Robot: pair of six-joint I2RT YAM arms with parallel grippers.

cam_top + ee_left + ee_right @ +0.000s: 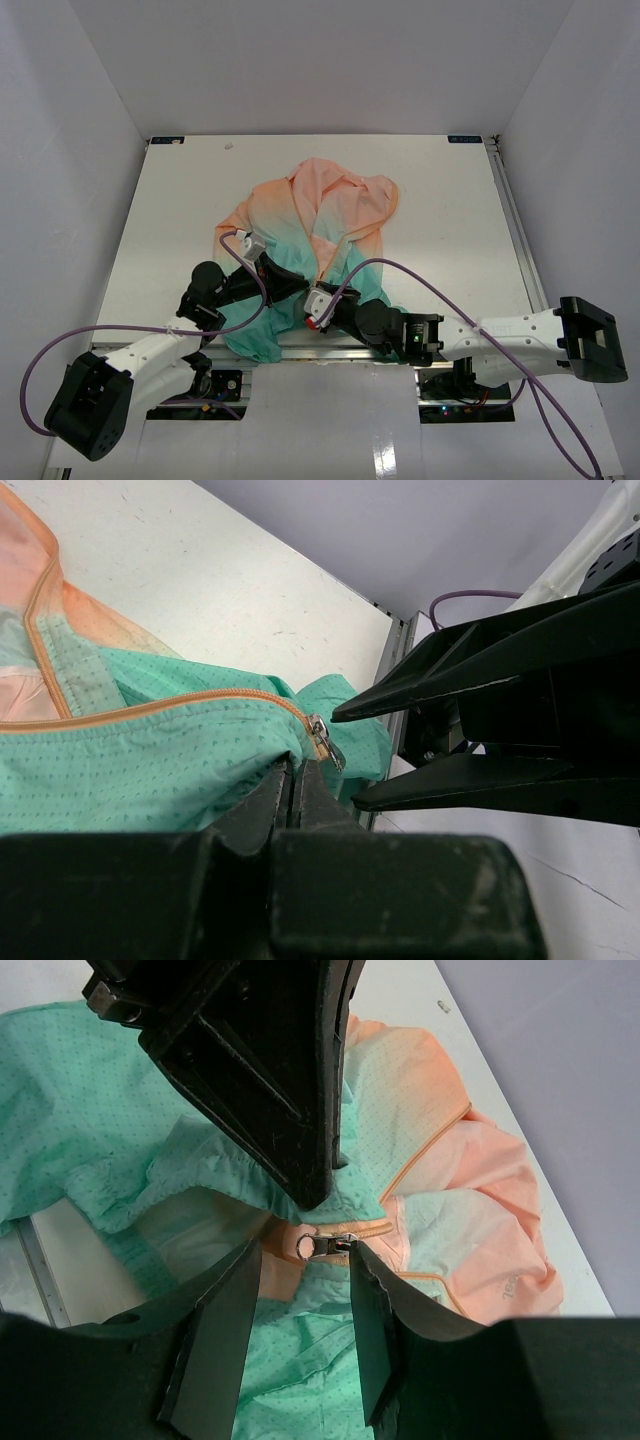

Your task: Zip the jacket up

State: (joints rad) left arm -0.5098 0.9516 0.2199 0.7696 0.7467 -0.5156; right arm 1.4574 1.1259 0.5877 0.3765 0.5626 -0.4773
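While the jacket lay crumpled on the tabletop, teal hem at the near edge and peach collar toward the far edge, the left pincer was clenched on the hem fabric just beside the zipper slider. And the right pincer was released, fingertips flanking that slider, best placed for the pull! The zipper track ran away from it toward the far edge, so that looked the way to draw
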